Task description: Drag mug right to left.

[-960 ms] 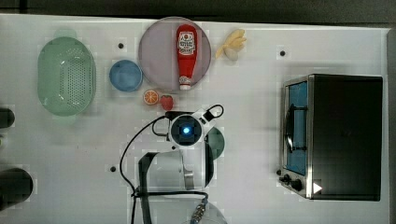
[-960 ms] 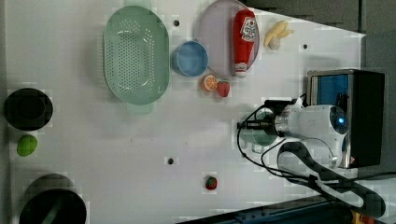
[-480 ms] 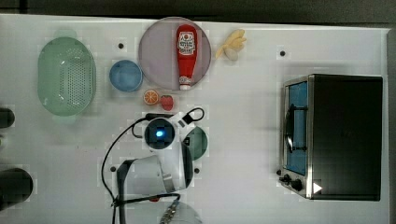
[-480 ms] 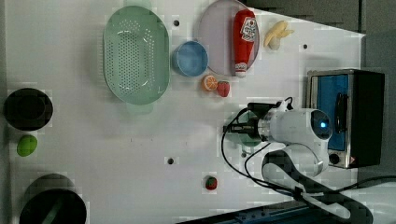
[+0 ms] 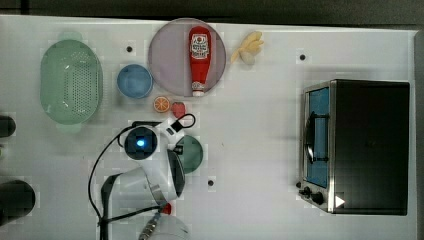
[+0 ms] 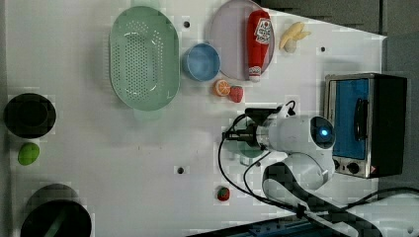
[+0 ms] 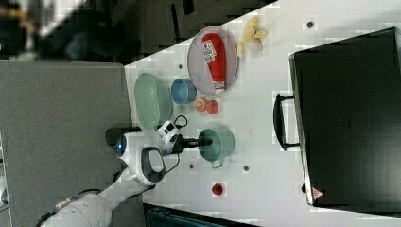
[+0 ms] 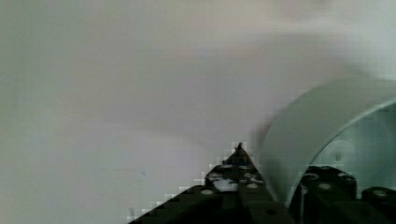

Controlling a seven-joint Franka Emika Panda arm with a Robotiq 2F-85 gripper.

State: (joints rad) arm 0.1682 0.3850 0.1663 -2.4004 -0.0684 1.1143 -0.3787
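- gripper (image 7: 204,141) sits on the mug's rim, on the side toward the top view's left. Jaws are pinching the mug wall, one finger outside and one down inside the cup (wrist view shows it best)
- mug (image 5: 192,152) is roughly mid-table in the top view, half tucked under the arm's wrist, upright, below the fruit bits and well apart from the oven
- step in hand imo: mid-drag, mug has to slide toward the top view's left
- to do it well: keep the base flat on the table (image 5: 260,200), pull low and straight, no lifting or twisting. It's a thin-wall pinch, so a jerk could tip the mug or let it slip. Slow and steady
- room, going left to right in the top view:
- dark round things (image 5: 15,200) at the far left edge, so stop short of those
- colander (image 5: 70,82) is upper left; its lower end is the closest thing to the lane
- btwn colander and the dark stuff there's a wide bare strip, looks like plenty of space to drag through
- blue bowl (image 5: 134,81), orange slice (image 5: 161,104) and strawberry (image 5: 178,109) sit just above the path; the fruit is near the cable, so don't drift up
- plate (image 5: 167,55) w/ ketchup bottle (image 5: 199,57) and banana (image 5: 248,47) are further up, out of the way
- toaster oven (image 5: 360,145) is far right, behind the move, no issue
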